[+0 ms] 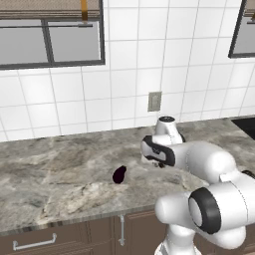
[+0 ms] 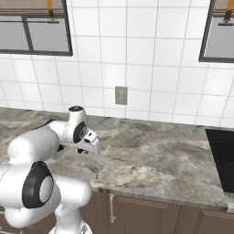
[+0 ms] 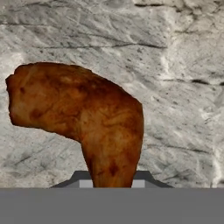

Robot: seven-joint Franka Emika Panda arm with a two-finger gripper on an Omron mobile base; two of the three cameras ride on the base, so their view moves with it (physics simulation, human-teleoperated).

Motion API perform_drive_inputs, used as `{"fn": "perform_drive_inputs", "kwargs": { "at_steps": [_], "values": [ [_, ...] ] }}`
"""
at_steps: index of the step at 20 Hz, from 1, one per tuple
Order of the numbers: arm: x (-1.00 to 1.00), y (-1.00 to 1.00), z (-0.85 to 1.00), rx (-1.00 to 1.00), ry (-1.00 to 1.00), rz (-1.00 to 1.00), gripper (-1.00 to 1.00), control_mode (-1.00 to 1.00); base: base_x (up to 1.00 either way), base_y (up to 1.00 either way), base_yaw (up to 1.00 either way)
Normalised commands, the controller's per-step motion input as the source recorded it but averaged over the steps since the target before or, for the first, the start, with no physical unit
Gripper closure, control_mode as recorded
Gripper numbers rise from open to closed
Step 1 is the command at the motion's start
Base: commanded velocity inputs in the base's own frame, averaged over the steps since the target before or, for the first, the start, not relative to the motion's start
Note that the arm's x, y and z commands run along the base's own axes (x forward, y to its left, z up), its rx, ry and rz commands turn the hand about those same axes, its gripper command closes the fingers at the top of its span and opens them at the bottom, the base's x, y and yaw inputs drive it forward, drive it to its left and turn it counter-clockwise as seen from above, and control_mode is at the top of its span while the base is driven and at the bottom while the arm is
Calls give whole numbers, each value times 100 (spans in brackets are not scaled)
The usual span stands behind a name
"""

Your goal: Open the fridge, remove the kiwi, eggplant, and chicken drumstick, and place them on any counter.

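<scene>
Eggplant [image 1: 119, 174] already lies on the table [image 1: 55, 174]. End effector [image 3: 112, 179] is clamped on the chicken drumstick [image 3: 83, 118] at its narrow end, thick end hanging over the stone, to the right of the eggplant and seemingly just above the surface; height is hard to judge. Drumstick not yet set down. The kiwi's status can't be judged from here.

Eggplant [image 1: 119, 174] on counter [image 1: 60, 174], left of tool [image 1: 160, 164]; drumstick [image 3: 87, 118] in tool.
</scene>
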Motion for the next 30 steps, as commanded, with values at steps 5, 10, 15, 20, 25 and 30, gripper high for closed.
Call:
{"fn": "perform_drive_inputs", "kwargs": {
  "at_steps": [5, 10, 15, 20, 25, 30],
  "values": [
    [8, 0, -9, 0, 11, 0, 100, -100, 0, 0, 0],
    [0, 0, -24, 0, 2, 0, -100, -100, 0, 0, 0],
    [-4, 0, -27, 0, -1, 0, -100, -100, 0, 0, 0],
    [-20, 0, 14, 0, -5, 0, -100, -100, 0, 0, 0],
    [-34, 0, 90, -1, -13, 0, -100, -100, 0, 0, 0],
    [-38, 0, 100, 0, -15, 0, -100, -100, 0, 0, 0]
  ]
}}
